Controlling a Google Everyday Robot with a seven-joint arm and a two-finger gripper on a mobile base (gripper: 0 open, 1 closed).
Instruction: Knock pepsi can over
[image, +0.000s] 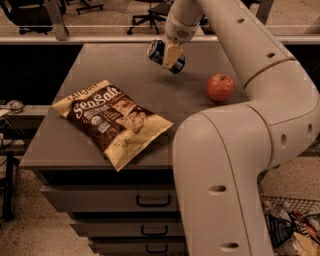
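You can read "Sea Salt" in large pale script on the chip bag (112, 120), which lies flat on the left half of the table (95, 60). The smaller print under it is too fine to make out. No lettering on the can (155, 50) can be read.

Your arm (235, 150) rises from the lower right foreground, bends at a broad elbow on the right edge, and reaches back to the top centre, with the wrist pointing down at the table.

The gripper (169, 57) hangs at upper centre, its fingers closed around the can's middle. The can is clear of the table and tilted almost onto its side, silver end to the left and dark blue end to the lower right, with its shadow on the table below.

An apple (220, 87) sits on the table near the can, to its lower right.
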